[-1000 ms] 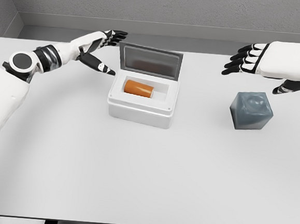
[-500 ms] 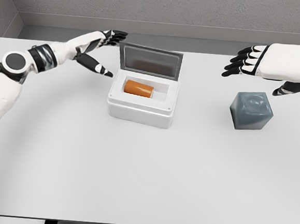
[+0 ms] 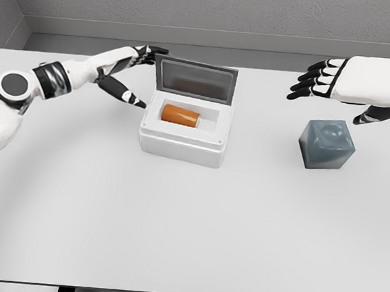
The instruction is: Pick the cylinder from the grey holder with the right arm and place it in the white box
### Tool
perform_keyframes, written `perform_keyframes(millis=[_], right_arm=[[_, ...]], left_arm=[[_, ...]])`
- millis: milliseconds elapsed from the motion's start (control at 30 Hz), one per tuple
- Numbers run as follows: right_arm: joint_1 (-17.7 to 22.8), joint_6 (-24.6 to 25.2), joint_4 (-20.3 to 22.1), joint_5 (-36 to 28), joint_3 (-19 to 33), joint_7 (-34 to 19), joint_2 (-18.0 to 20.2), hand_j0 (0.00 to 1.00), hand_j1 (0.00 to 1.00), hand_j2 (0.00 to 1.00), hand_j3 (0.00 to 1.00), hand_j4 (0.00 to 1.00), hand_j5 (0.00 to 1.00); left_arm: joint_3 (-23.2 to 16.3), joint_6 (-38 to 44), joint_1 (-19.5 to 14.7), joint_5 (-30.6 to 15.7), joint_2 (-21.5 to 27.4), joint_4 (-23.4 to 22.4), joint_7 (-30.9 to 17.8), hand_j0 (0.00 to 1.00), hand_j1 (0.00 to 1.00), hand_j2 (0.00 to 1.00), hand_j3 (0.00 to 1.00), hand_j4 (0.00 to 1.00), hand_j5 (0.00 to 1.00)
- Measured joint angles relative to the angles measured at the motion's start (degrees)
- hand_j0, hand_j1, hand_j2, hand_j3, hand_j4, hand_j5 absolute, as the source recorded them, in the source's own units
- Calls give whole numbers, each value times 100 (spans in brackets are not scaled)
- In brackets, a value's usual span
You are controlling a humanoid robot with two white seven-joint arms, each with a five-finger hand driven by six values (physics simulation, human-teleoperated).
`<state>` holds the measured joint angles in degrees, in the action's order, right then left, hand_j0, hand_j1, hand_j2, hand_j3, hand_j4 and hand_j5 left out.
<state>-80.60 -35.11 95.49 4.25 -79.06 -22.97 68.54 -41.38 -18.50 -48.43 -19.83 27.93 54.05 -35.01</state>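
Grey walls stand behind a wide white table [image 3: 188, 233], and from my place I see everything on it clearly. Near the middle, a little to the left, sits the white box [image 3: 184, 140] with its lid [image 3: 195, 80] raised upright at the back. Inside the box lies the orange cylinder [image 3: 180, 114], on its side, toward the left part of the cavity. Well apart from it, on the right side of the table, stands the grey holder [image 3: 326, 144], a dark blocky piece with a shallow round hollow on its top face; nothing sits in that hollow.

The right hand [image 3: 342, 82] hovers above and a little behind the holder, not touching it. Its black-tipped fingers [image 3: 308, 77] are stretched out toward the left and spread, and they grip nothing. The left hand [image 3: 128, 73] reaches in just beside the box's left rear corner. Its fingers are also extended and hold nothing; the upper ones come close to the lid's edge, and I cannot tell if they touch it, while the thumb [image 3: 125, 94] points down toward the box's left wall.
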Motion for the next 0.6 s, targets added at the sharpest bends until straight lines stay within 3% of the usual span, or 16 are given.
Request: perform_keyframes(millis=[600], right_arm=[[9,0,-10,-1,-33,-3,-7,100,100,100,100,100,100]], left_arm=[[-126,6,167,-184,370,639,7,100,100,100,100,100,100]])
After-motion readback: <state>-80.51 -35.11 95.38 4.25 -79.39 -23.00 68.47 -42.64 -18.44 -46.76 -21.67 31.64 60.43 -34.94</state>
